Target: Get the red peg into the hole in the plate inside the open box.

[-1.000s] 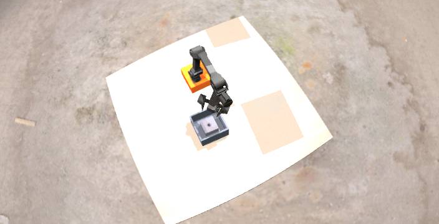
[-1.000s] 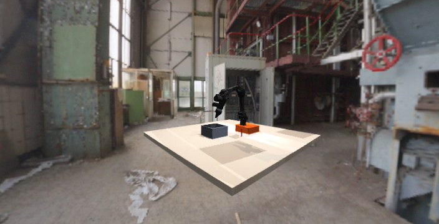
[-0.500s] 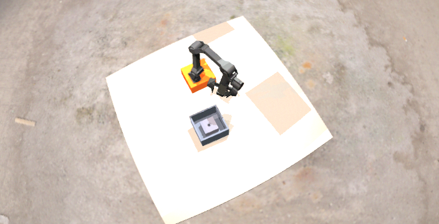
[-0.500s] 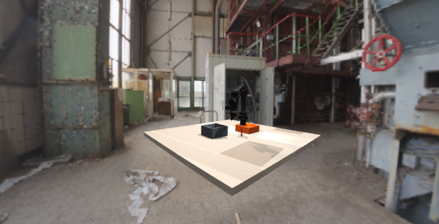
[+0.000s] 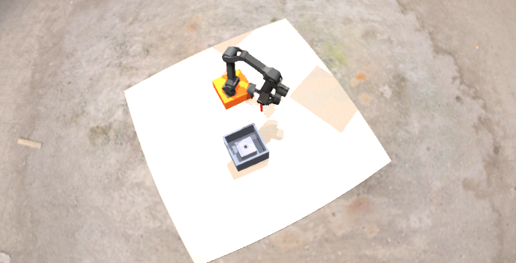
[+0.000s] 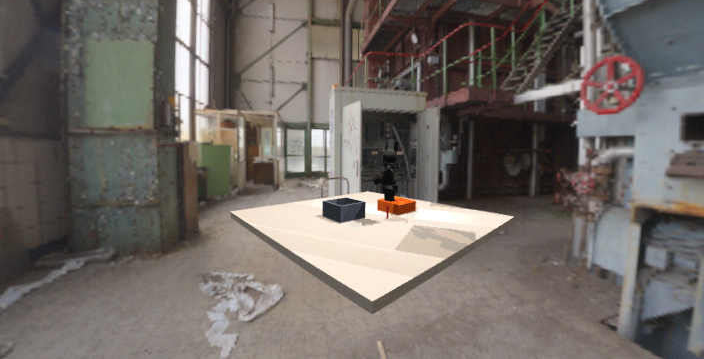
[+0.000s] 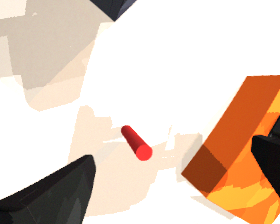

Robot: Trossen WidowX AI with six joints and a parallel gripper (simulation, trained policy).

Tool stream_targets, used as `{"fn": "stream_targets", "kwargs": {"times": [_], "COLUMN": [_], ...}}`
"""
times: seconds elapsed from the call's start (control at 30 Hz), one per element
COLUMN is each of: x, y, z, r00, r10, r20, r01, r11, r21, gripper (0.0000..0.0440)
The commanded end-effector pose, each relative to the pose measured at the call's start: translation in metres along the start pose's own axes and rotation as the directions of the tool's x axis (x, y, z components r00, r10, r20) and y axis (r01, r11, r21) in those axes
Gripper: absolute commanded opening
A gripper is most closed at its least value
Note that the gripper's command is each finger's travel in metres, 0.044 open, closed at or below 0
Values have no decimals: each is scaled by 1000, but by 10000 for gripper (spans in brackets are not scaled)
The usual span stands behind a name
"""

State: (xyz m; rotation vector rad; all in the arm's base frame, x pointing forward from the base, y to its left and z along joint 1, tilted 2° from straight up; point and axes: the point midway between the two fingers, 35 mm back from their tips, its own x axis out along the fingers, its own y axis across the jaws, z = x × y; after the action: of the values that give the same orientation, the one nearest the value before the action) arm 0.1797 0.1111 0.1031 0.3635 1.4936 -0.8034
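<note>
The red peg (image 5: 261, 108) (image 6: 387, 212) (image 7: 136, 143) stands upright on the table, between the box and the orange block. My gripper (image 7: 174, 154) is open and empty. In the wrist view its fingers are wide apart and the peg shows between them, nearer the left finger, below the fingertips. The dark open box (image 5: 253, 162) (image 6: 343, 211) (image 7: 114, 9) stands on the table away from the gripper. The pale plate (image 5: 251, 151) lies at its bottom, with a dark hole in the middle. In the top view the arm hides part of the peg's surroundings.
The orange block (image 5: 238, 101) (image 6: 398, 207) (image 7: 230, 126) under the arm's base is close to the peg, and in the wrist view it reaches to the right finger. The white table (image 5: 205, 200) (image 6: 350, 258) ends in open edges above the floor.
</note>
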Motion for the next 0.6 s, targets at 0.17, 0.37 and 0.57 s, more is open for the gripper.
{"fn": "stream_targets", "kwargs": {"times": [0.17,0.37,0.57], "x": [35,61,86], "y": [9,18,26], "z": [-20,-24,-25], "r00": [1000,999,997], "r10": [-1,25,57], "r20": [5,25,44], "r01": [1,-24,-55], "r11": [1000,999,997], "r21": [-18,-35,-51], "gripper": [440,440,440]}}
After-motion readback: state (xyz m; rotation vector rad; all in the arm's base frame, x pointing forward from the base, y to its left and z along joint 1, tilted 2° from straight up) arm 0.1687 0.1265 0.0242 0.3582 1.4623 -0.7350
